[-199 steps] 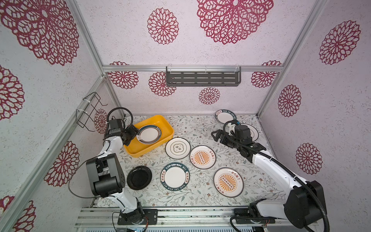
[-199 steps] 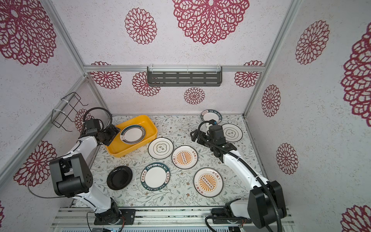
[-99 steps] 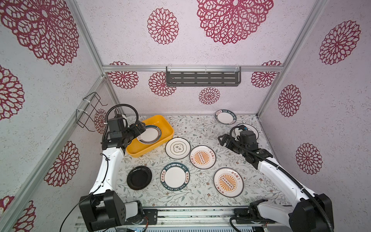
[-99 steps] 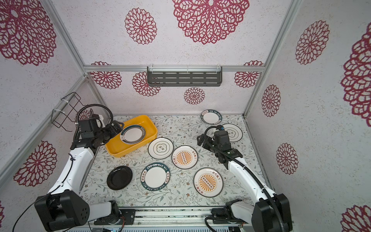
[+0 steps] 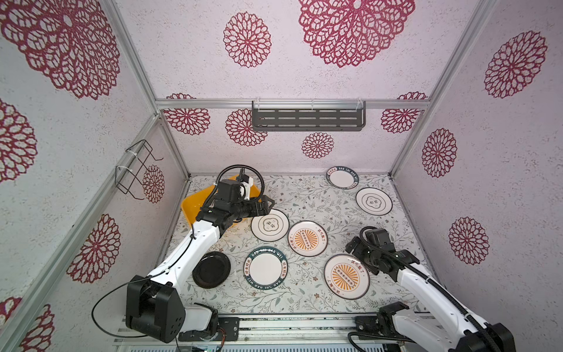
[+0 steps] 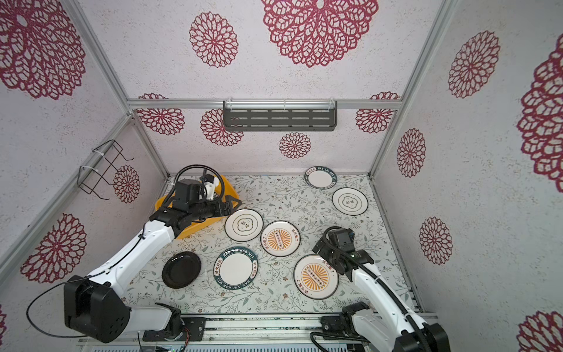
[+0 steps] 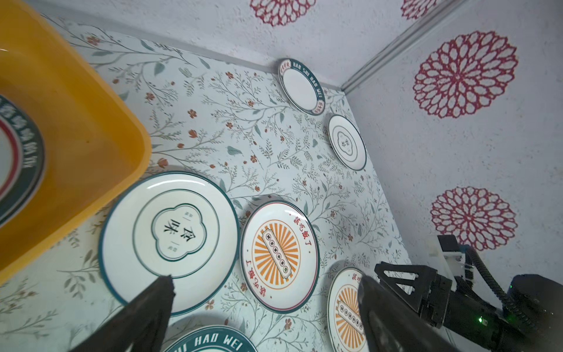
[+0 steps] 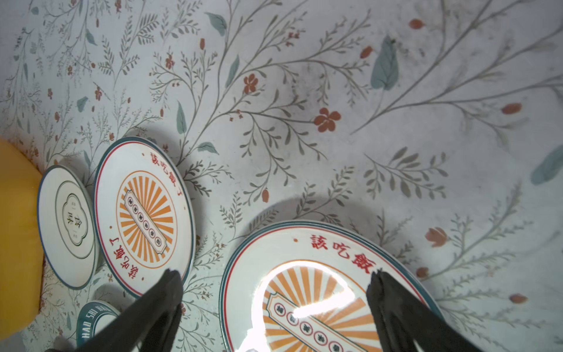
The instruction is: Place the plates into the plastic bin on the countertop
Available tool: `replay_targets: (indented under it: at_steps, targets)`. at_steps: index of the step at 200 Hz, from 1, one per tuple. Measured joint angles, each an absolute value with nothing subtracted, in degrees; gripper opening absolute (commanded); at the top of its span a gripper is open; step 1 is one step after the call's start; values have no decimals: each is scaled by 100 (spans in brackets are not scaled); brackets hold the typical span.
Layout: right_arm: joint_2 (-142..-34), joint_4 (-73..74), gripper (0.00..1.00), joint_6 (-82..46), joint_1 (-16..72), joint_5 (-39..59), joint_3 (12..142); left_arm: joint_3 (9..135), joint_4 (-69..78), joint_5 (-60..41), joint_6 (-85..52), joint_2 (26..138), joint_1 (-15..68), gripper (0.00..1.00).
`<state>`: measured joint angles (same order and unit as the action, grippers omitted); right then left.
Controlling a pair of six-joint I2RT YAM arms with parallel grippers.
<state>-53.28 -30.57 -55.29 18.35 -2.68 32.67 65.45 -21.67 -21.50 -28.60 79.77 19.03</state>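
Yellow-orange plastic bin (image 5: pixel 189 208) sits at 10 o'clock on the countertop (image 5: pixel 304 195). The left arm covers most of it in both top views. The left wrist view shows one teal-rimmed plate (image 7: pixel 18 158) lying inside.

Left gripper (image 5: pixel 264 206): jaws apart, nothing between them. It is raised over the bin's 4 o'clock corner and points toward 3 o'clock.

The flower-outline plate (image 5: pixel 269 224) lies flat at 6 o'clock from this gripper, just beside the bin wall. Whether rim and wall touch cannot be told. The plate is round and has no long axis, so any rim point will serve. Its 12 o'clock edge is nearest the jaws. The left arm is judged the nearer arm for this plate, and the carry back to the bin is short, toward 10 o'clock.

Right gripper (image 8: pixel 275 275): jaws apart, empty. It stands above the 12 o'clock rim of the front sunburst plate (image 5: pixel 346 276), which lies at 5 o'clock on the countertop. That plate's centre lies at 6 o'clock from the gripper.

Seven plates lie on the countertop outside the bin.
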Motion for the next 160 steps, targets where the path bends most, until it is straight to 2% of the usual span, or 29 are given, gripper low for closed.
replay_targets:
  at_steps: [63, 128, 160]
  targets:
    - [-4864, -3900, 99, -5859, 1769, -567, 3242, 6617, -1682, -2536, -2853, 8576, 2408, 97]
    - [-4731, -3531, 99, -5951, 1702, -561, 2893, 6864, -1835, -2963, -2659, 9185, 3640, 100]
    - [-4733, -3262, 99, -5889, 1702, -565, 2891, 6862, -1839, -3044, -2775, 9474, 4171, 96]
